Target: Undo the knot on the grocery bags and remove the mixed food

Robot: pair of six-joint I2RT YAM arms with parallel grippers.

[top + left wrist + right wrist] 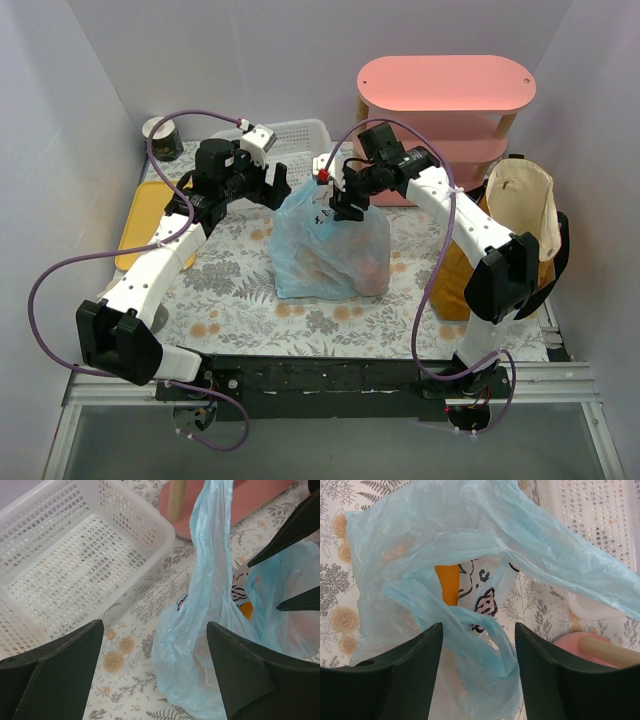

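Now my left end effector (155,625) gapes wide and empty just left of the blue bag (330,250) mid-worktop (230,285). My right end effector (478,625) hangs half-spread over its mouth, gripping nothing, a packet (481,592) showing inside. The tote (520,200) sits at the right edge.

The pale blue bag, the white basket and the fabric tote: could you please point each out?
pale blue bag (330,255), top view, its bulging front.
white basket (75,570), left wrist view, its bare perforated floor.
fabric tote (520,195), top view, its cream lining.

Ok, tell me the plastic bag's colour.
Pale blue, translucent; the bag shows best from the right wrist.
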